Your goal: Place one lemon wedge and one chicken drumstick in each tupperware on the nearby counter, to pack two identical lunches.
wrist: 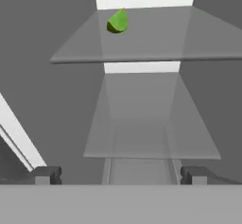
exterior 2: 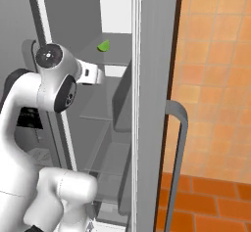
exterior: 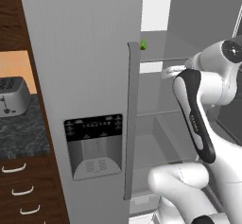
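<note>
The fridge (exterior: 90,76) stands open, and the small white marks on its black panel (exterior: 93,126) are too blurry to read. A green lemon wedge (wrist: 117,21) sits alone at the back of the upper glass shelf (wrist: 142,53). The gripper (wrist: 120,175) is spread wide and holds nothing, below that shelf. A silver toaster (exterior: 12,95) sits on the black counter (exterior: 23,133).

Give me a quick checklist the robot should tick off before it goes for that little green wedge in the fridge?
1. Green lemon wedge located: ok, it sits on the upper glass shelf, toward the back.
2. Claw open and holding nothing: ok, the fingers stand wide apart.
3. Fridge door out of the way: ok, the arm reaches inside.
4. Claw lined up with the wedge: not ok, in the hand view the wedge lies high above the fingertips.
5. Path across the shelf free: ok, nothing else lies on it.
6. Tupperware ready on the counter: cannot tell.
</note>
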